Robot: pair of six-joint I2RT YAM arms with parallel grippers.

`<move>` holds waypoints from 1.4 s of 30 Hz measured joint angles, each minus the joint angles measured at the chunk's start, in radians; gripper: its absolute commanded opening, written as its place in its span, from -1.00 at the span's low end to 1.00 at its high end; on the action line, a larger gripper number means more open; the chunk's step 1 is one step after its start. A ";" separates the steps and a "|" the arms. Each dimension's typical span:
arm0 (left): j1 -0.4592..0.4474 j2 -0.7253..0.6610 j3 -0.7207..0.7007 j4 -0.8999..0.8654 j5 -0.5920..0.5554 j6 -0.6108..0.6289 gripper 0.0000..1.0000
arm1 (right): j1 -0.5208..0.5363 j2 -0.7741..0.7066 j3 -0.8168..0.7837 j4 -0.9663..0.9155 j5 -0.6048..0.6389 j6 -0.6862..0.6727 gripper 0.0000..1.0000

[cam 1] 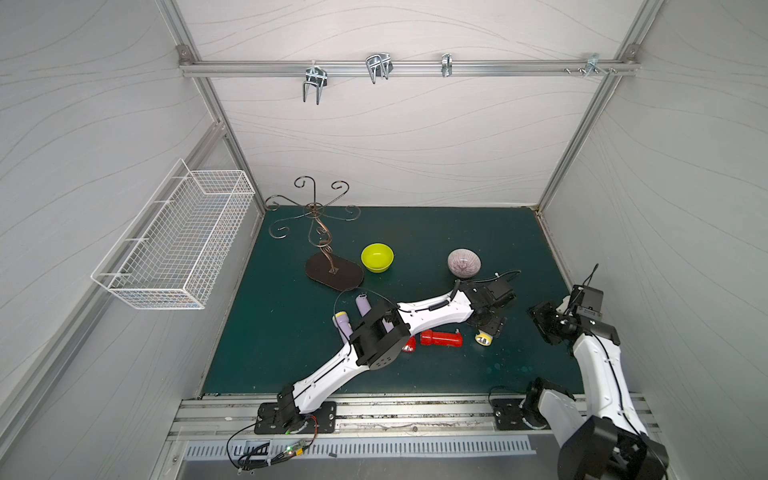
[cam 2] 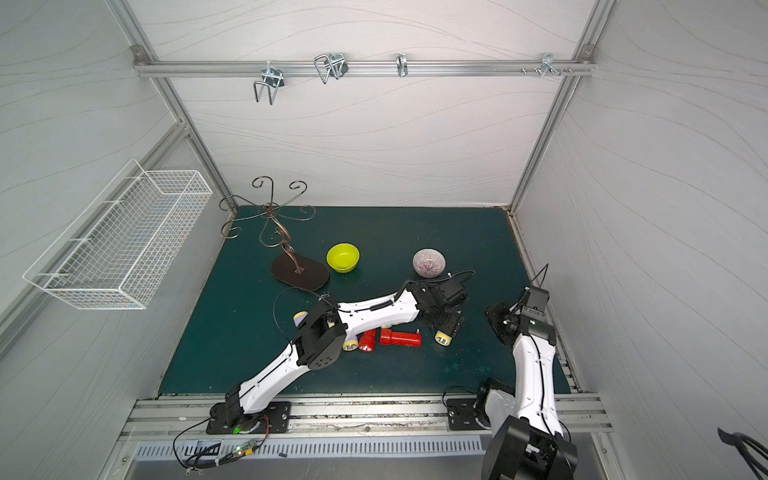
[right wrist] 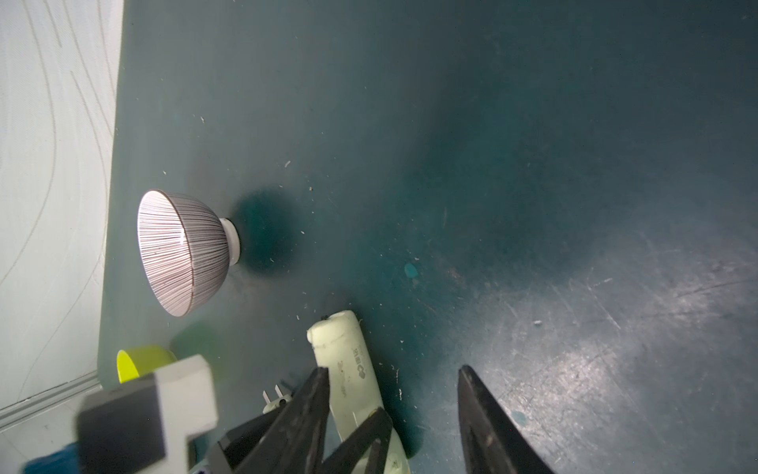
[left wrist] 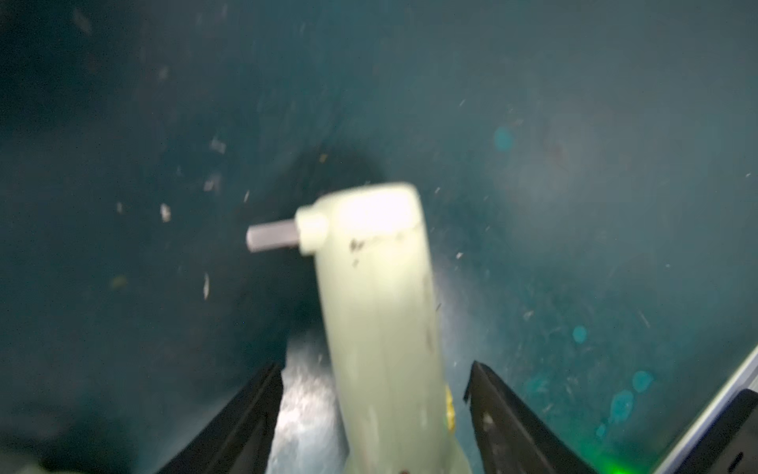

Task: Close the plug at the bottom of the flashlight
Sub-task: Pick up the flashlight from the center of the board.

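My left claw point(left wrist: 375, 365) stands open astride the pale-yellow plastic flashlight point(left wrist: 373, 287), its plug prong point(left wrist: 268, 238) out; my right claw point(right wrist: 394, 368) gapes empty.

In both top views my left arm point(cam 1: 432, 313) covers the flashlight point(cam 1: 483, 340) except its lens end, so I cannot see the plug from there. The left wrist view is blurred: the plug point(left wrist: 270, 238) is a grey smear, and the flashlight's head runs off the frame edge. The purple flashlights point(cam 1: 362, 303) lie partly hidden under the elbow.
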 measured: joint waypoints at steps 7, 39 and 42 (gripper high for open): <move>-0.001 0.027 0.026 -0.019 -0.012 0.009 0.15 | 0.000 0.000 -0.002 0.001 -0.003 0.001 0.05; 0.094 -0.552 -0.558 0.243 0.044 0.004 -0.58 | 0.020 -0.092 -0.078 0.086 -0.140 0.009 -0.21; 0.129 -0.705 -0.678 0.364 0.082 0.006 -0.56 | 0.117 -0.103 -0.099 0.119 -0.154 0.010 -0.21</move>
